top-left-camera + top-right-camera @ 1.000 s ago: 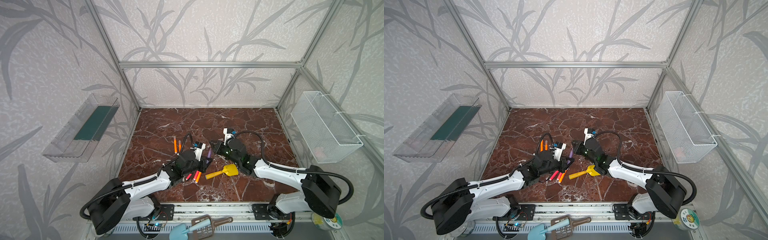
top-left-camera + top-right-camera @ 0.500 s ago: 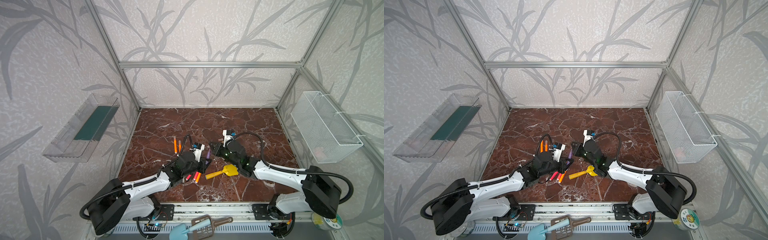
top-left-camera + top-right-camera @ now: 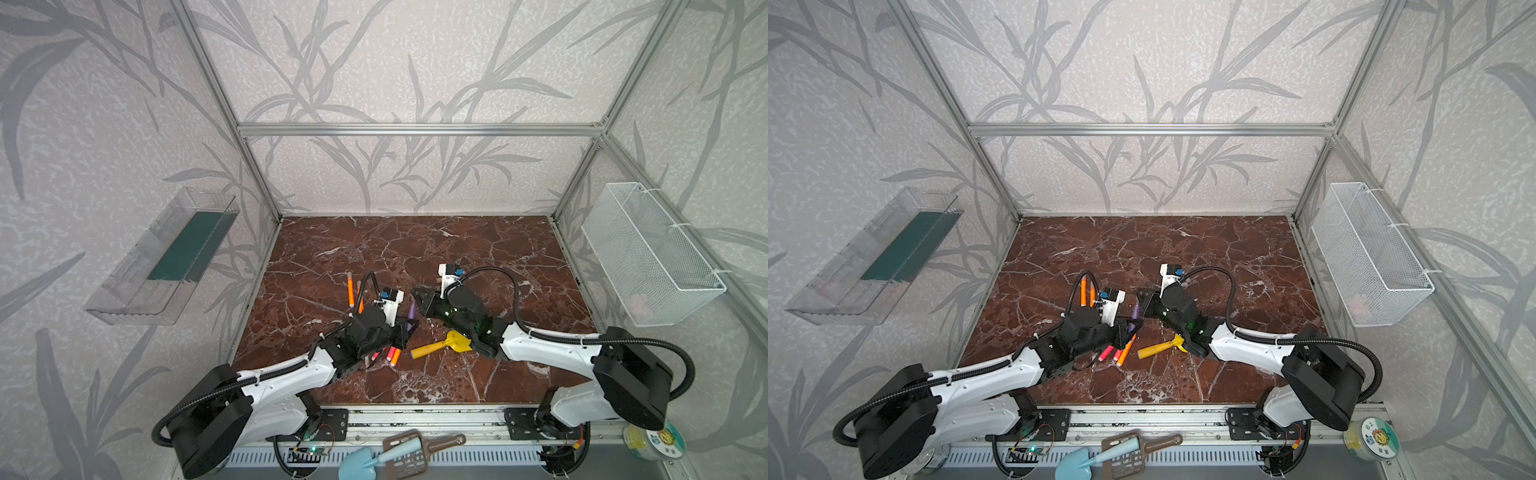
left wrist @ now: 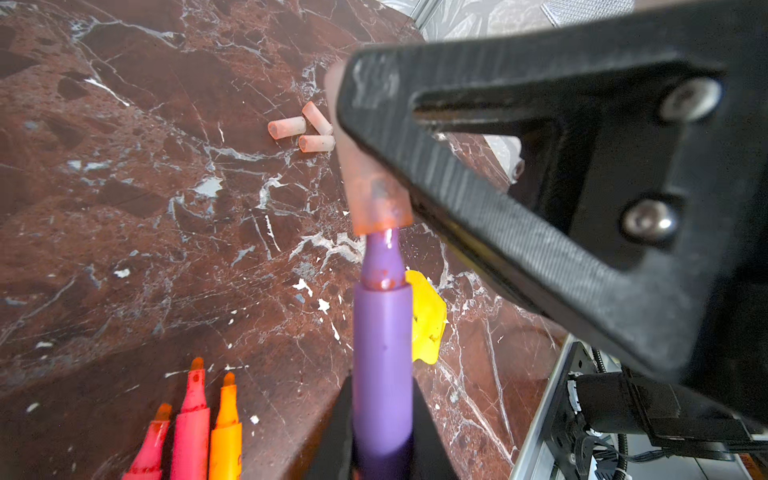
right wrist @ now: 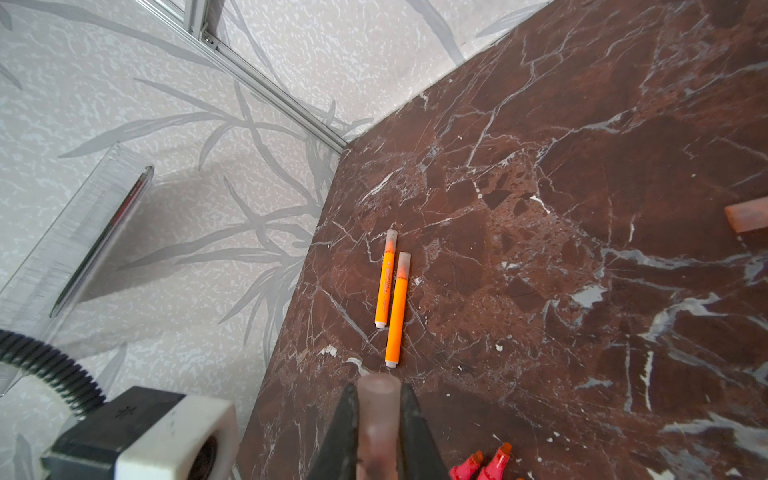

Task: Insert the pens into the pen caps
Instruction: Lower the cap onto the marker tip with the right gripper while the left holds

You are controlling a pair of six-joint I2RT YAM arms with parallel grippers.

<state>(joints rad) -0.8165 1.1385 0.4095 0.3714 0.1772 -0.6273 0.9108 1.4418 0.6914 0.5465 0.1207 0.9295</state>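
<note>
- left wrist view: the left gripper (image 4: 382, 419) is clenched on the purple pen (image 4: 382, 332), whose tip sits just inside the mouth of a pen cap (image 4: 376, 199).
- the right gripper (image 5: 379, 436) pinches that cap.
- step in hand: capping this pen. the next move probably calls for a straight push along one axis until the cap seats.
- three loose caps (image 4: 309, 129) and three uncapped pens (image 4: 195, 428) lie on the table (image 4: 124, 208).
</note>
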